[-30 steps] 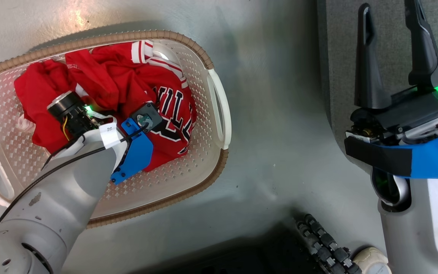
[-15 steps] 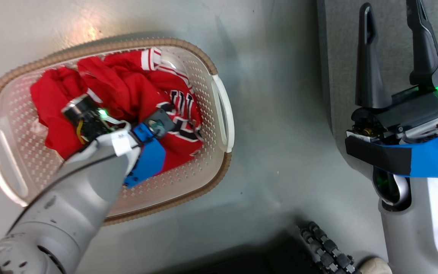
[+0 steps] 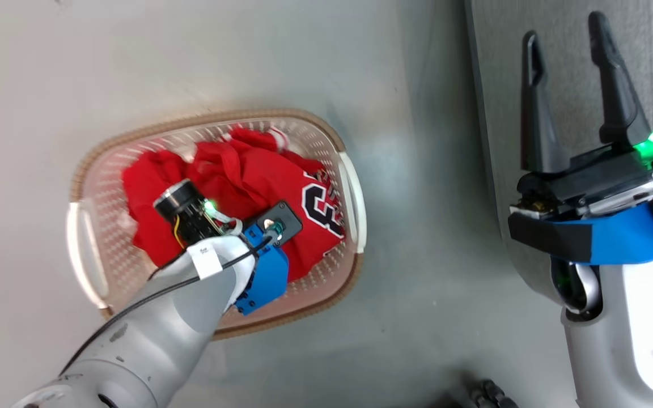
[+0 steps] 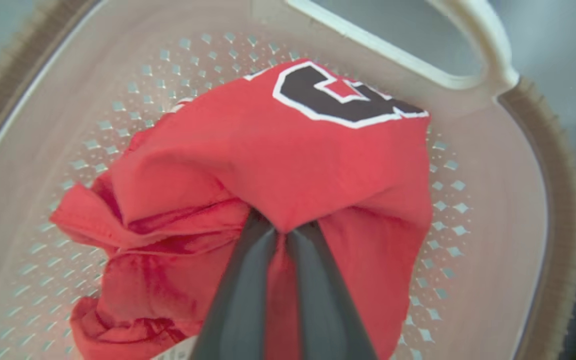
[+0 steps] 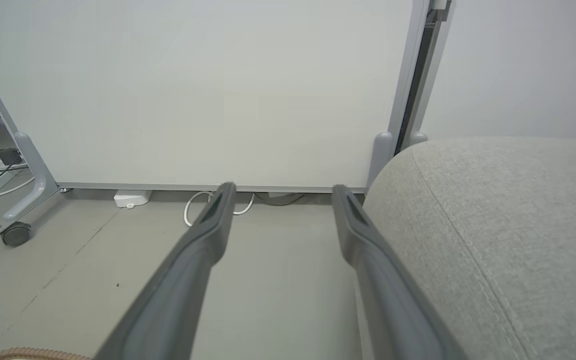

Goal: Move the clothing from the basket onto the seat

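Newly pinched shut since a second ago, left gripper [image 4: 280,227] clamping a fold of the red jersey [image 4: 278,150], clothing [image 3: 236,170] bunched inside the basket [image 3: 219,116], black white-edged numeral [image 4: 338,95] partly folded and unreadable, right gripper [image 3: 563,28] spread wide and empty at the edge of the seat [image 5: 493,225]

We see a bare strip of grey floor [image 3: 428,170] between the basket [image 3: 355,209] and the seat [image 3: 502,68], open for an arm to cross. The basket is open at the top, its perforated walls ringing the clothing [image 3: 247,170] on every side. Our right claw [image 3: 563,27], fingers apart, hangs over the seat's near edge, and a white panel [image 5: 193,90] closes off the floor beyond.
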Robot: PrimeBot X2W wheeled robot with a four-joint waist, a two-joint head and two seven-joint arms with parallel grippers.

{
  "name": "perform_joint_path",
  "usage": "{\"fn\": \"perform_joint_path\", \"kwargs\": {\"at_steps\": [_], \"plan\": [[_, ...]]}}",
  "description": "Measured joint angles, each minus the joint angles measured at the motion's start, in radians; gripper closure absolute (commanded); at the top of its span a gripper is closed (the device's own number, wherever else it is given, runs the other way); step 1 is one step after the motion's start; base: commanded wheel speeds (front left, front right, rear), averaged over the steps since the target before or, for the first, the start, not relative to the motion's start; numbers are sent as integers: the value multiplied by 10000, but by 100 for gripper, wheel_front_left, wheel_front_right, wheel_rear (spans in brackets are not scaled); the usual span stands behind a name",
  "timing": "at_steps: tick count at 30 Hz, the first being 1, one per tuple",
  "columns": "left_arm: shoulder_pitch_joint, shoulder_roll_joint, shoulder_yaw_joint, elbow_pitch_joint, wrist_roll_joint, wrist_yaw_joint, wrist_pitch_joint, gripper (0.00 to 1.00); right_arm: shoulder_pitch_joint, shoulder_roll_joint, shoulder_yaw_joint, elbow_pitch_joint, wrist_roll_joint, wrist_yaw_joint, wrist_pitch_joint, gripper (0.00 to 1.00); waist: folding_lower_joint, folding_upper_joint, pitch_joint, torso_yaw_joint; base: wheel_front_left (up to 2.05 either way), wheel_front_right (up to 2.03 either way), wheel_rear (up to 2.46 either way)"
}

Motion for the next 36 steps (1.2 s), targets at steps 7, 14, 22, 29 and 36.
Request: {"fn": "perform_joint_path", "kwargs": {"at_steps": [7,14,22,29,36], "plan": [[434,-207,19,-73,-677,0,-800,100,392,2,-35,359,-169,0,0,0,-1,0,-1199,407,0,0,0],[779,-309,247,-309,-1239,0,-1275,100,1022,4,-111,725,-334,0,0,0,-1,0,-2542,784,0,0,0],[1267,-339,890,-1147,-1534,88,-1348,100,1676,4,-136,1034,-431,0,0,0,-2,1,-4052,1179,0,0,0],[1772,-79,1695,-2136,-1413,209,-1348,100,2276,2,-140,1235,-437,0,0,0,-3,1,-5246,1499,0,0,0],[2173,236,2546,-3026,-1175,295,-1348,100,2861,2,-174,1440,-334,0,0,0,-2,1,-6316,1774,0,0,0]]}}
